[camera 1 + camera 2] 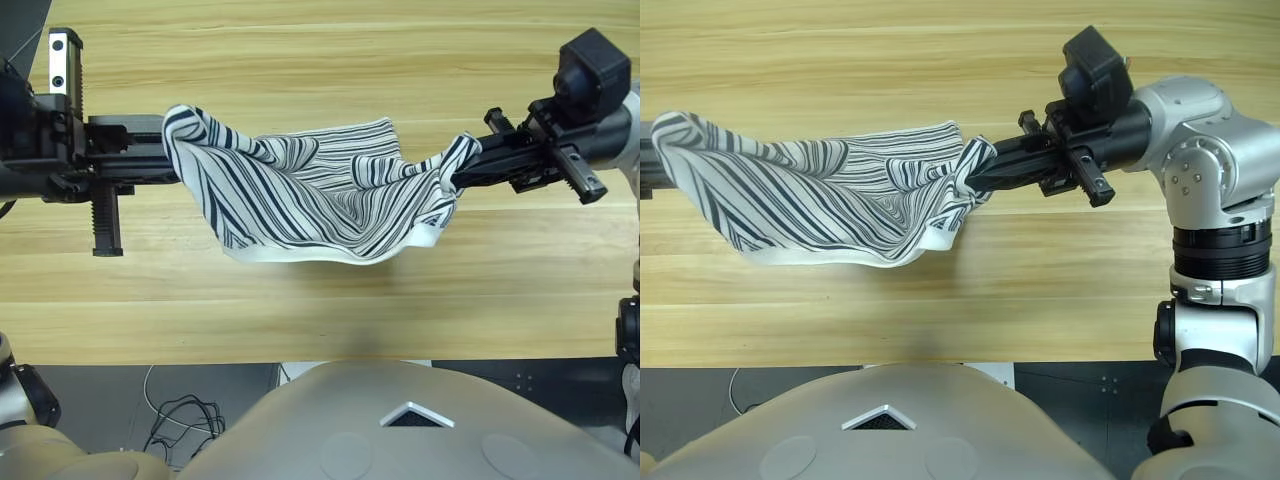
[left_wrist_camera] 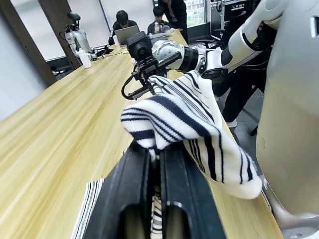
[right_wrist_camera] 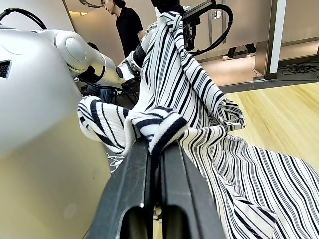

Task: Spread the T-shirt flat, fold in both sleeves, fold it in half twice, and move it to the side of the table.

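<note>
Early spreading stage: left gripper (image 1: 172, 152) and right gripper (image 1: 462, 170) each pinch an edge of the striped T-shirt (image 1: 310, 195), which sags crumpled between them over the wooden table (image 1: 300, 305); flattening, sleeve folds, both halvings and the move aside all remain.

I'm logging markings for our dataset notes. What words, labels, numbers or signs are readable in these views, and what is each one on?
No text can be read in any view.
T-shirt: stripes only, no print visible.
Left pincer and right pincer, both shut on the T-shirt: no legible marking.
Table: wood grain, no label.
White bottle at the table's far end: any label is too small to read.
</note>
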`<move>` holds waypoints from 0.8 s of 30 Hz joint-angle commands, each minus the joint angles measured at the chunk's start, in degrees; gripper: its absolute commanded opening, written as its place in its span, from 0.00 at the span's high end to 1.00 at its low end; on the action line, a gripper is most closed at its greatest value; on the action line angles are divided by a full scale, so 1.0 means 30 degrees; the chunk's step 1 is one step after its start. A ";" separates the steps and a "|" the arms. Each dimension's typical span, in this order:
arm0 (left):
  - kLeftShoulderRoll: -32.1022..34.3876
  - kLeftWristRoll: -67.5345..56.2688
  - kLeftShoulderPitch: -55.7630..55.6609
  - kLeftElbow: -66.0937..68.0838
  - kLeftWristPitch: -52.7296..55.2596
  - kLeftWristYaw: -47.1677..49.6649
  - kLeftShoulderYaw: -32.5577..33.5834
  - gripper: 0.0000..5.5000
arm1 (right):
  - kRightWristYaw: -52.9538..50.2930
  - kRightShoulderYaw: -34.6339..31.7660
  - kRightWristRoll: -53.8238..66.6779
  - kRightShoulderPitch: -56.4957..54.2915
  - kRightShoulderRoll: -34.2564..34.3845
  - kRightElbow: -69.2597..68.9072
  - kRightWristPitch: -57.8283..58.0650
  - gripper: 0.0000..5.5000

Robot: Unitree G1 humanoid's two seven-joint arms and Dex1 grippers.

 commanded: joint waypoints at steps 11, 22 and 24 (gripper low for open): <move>-0.0178 0.3522 0.3462 -0.1202 -0.0334 -0.2391 -0.2023 0.98 | 0.0189 0.1125 -0.1230 0.2123 0.0396 -0.0229 0.0408 0.98; -0.2400 0.6075 0.1462 0.2013 -0.0333 -0.1349 -0.5255 0.98 | -0.0879 0.2343 -0.4111 0.1763 0.2869 0.3395 -0.1868 0.98; -0.2974 0.6540 0.0637 0.3388 -0.0506 -0.1405 -0.5696 0.98 | -0.1087 0.2398 -0.4858 0.1227 0.3540 0.4924 -0.2603 0.98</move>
